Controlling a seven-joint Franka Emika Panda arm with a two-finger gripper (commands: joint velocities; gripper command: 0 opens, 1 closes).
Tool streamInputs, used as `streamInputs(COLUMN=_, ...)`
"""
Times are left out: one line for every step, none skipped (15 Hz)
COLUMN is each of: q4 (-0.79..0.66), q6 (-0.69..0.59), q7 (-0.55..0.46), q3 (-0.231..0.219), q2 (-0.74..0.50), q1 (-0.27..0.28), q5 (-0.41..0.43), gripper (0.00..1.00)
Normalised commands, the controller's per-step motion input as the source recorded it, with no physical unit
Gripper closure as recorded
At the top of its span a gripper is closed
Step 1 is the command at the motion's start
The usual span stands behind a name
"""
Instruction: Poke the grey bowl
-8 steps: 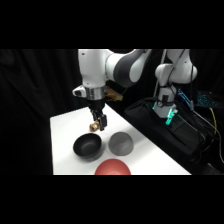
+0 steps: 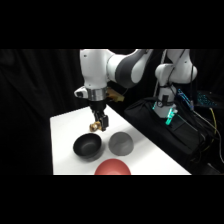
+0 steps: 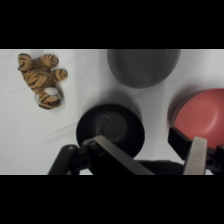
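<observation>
The grey bowl [image 2: 121,143] stands on the white table, right of a glossy black bowl [image 2: 87,146]. In the wrist view the grey bowl [image 3: 143,67] lies at the top, beyond the black bowl [image 3: 110,129]. My gripper [image 2: 99,122] hangs above the table just behind the gap between the two bowls, apart from the grey one. Seen from the wrist, the gripper [image 3: 150,147] is open, its fingers [image 3: 196,155] holding nothing and hovering over the black bowl's near side.
A red bowl [image 2: 112,167] sits at the table's front edge, also in the wrist view as the red bowl [image 3: 200,115]. A striped tiger toy [image 3: 41,77] lies on the table, behind the gripper. A black bag with cables [image 2: 165,130] borders the table's right side.
The gripper has sunk slightly toward the table; the bowls and the toy have not moved.
</observation>
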Motion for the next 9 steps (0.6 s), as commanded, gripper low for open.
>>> streamInputs(q4=-0.32, q6=0.11, q7=0.20, q3=0.019, q2=-0.33, q1=0.063, q5=-0.103, gripper=0.00)
streamInputs(q4=-0.32, q6=0.11, q7=0.23, q3=0.017, q2=-0.34, q1=0.066, q5=-0.118, gripper=0.00)
streamInputs(q4=-0.32, q6=0.10, q7=0.23, q3=0.018, q2=-0.34, q1=0.059, q5=-0.122, gripper=0.00)
streamInputs(q4=-0.32, q6=0.11, q7=0.22, q3=0.021, q2=-0.33, q1=0.048, q5=-0.108, gripper=0.00)
streamInputs(q4=-0.32, q6=0.11, q7=0.23, q3=0.020, q2=-0.32, q1=0.039, q5=-0.108, gripper=0.00)
streamInputs(q4=-0.32, q6=0.11, q7=0.22, q3=0.025, q2=-0.30, q1=0.032, q5=-0.108, gripper=0.00)
streamInputs(q4=-0.31, q6=0.12, q7=0.21, q3=0.029, q2=-0.29, q1=0.026, q5=-0.113, gripper=0.00)
streamInputs(q4=-0.30, q6=0.14, q7=0.22, q3=0.030, q2=-0.28, q1=0.022, q5=-0.115, gripper=0.09)
streamInputs(q4=-0.28, q6=0.13, q7=0.21, q3=0.030, q2=-0.26, q1=0.017, q5=-0.122, gripper=0.01)
